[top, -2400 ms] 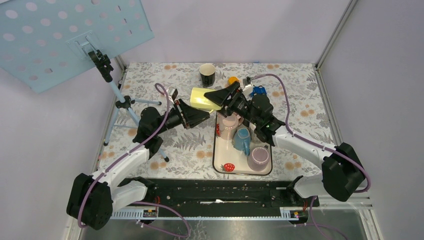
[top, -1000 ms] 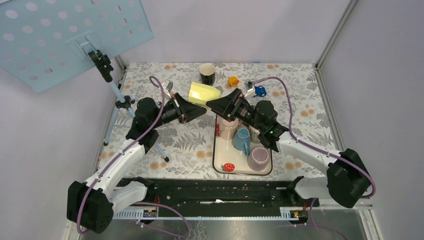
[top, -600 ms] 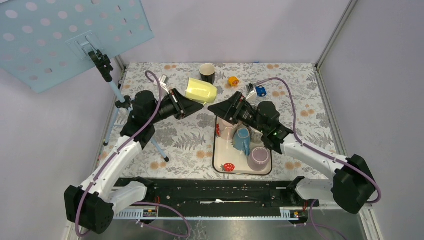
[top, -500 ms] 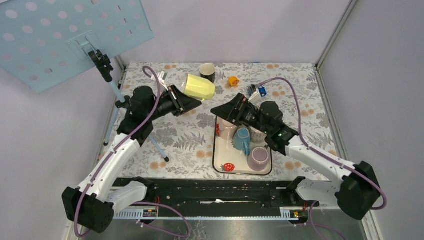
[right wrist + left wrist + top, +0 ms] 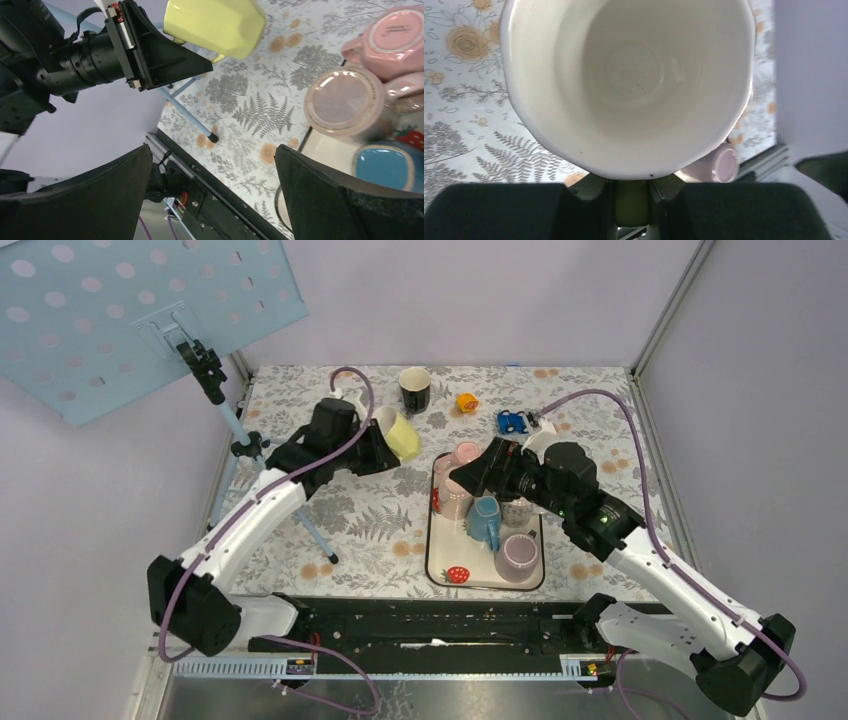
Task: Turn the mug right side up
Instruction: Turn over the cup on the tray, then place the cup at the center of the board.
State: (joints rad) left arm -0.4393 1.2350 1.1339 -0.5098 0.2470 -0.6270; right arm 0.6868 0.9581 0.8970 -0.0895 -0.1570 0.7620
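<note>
Mug (image 5: 398, 433) — yellow, hard, smooth, probably breaks if dropped — hangs above the table (image 5: 370, 530), mouth tipped sideways. Left gripper (image 5: 631, 202) pinches its handle, the safest place to hold. Right gripper (image 5: 212, 195) jaws stand spread wide, empty.

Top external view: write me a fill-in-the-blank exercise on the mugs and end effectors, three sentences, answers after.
The mug clamped in the left end effector is ___ outside.
Over the tray, the right end effector holds its jaws ___.
The far mug, standing alone beyond the tray, is ___.
Missing words: yellow; open; black.
</note>
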